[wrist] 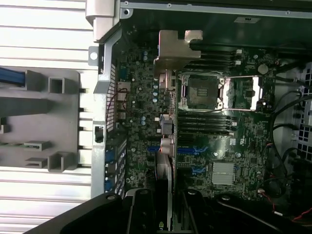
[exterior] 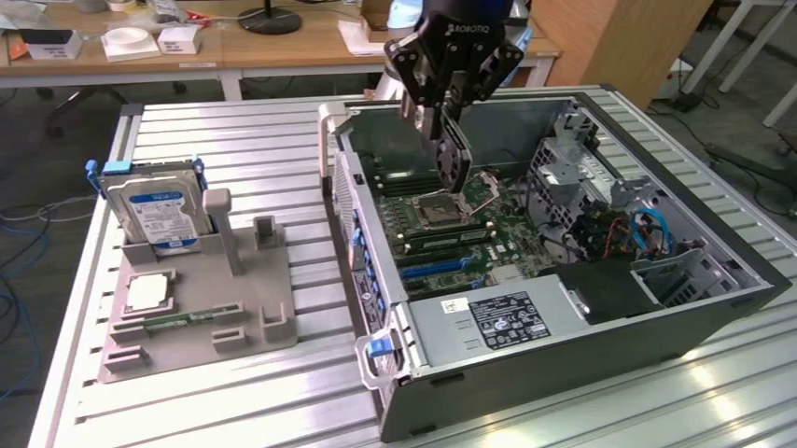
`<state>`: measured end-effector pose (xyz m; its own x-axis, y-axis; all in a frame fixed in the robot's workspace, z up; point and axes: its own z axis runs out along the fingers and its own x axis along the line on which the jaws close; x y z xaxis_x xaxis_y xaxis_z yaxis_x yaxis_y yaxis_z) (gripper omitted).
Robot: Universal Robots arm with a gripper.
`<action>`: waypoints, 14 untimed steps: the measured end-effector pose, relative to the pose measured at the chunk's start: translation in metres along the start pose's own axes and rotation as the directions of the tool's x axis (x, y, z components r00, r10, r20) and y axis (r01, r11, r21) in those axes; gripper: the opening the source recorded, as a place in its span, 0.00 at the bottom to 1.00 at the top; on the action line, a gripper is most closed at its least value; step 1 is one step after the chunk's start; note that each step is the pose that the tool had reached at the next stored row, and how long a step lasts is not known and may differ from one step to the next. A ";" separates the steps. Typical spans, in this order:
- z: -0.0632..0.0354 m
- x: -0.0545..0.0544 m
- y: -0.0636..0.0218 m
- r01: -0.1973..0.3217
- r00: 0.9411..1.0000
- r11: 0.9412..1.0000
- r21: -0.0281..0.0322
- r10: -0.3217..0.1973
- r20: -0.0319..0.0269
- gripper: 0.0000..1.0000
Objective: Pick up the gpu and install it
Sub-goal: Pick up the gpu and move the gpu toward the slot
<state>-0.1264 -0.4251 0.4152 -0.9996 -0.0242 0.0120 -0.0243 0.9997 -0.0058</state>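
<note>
On the table [exterior: 224, 140] lies the open case [exterior: 561, 373], its board [exterior: 498, 233] facing up. A grey fixture [exterior: 200, 299] sits close beside it, toward the exterior view's left, with a drive [exterior: 156, 210] standing in it and a memory stick [exterior: 181, 322] lying low on it.

Inside the case, my gripper [exterior: 445, 110] is part-way closed on the gpu [exterior: 451, 149], with a finger on each flat face near one end. The card hangs on end above the board and does not seem to touch it. In the wrist view it runs edge-on from my fingers [wrist: 141, 214] out to its bracket [wrist: 176, 48].

I judge the gpu light and stiff, but fragile. It is a thin card with bare parts on its faces and a contact edge that should not be scraped or twisted. Hanging from one end, it could swing or slip between smooth pads, so a grip across the flat faces, clear of the fan, seems right.

Around it, the supply [exterior: 498, 322] fills the near corner, and cables [exterior: 648, 229] crowd the exterior view's right. Directly under the card sits the socket [exterior: 442, 207] with its lid raised, flanked by memory rows. The blue slots [exterior: 436, 271] lie beyond, toward the supply. The raised lid and the case wall are what I would most likely catch.
</note>
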 end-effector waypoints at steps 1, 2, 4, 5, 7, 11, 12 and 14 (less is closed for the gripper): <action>0.0000 -0.001 -0.0001 0.000 1.000 1.000 0.000 0.000 0.000 0.26; 0.0000 -0.002 -0.0001 0.000 1.000 1.000 0.000 0.000 0.000 0.26; -0.0001 -0.005 -0.0001 0.000 1.000 1.000 0.000 0.000 0.000 0.26; 0.0000 -0.006 -0.0002 0.000 1.000 1.000 0.000 0.000 0.000 0.26; -0.0001 -0.009 -0.0002 0.000 1.000 1.000 0.000 0.000 0.000 0.26; -0.0001 -0.013 -0.0003 0.000 1.000 1.000 0.000 0.000 0.000 0.26; -0.0001 -0.013 -0.0004 0.000 1.000 1.000 0.000 0.000 0.000 0.26; -0.0002 -0.014 -0.0004 0.000 1.000 1.000 0.000 0.000 0.000 0.26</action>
<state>-0.1122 -0.4252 0.4152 -0.9996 -0.0243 0.0120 -0.0243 0.9997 -0.0058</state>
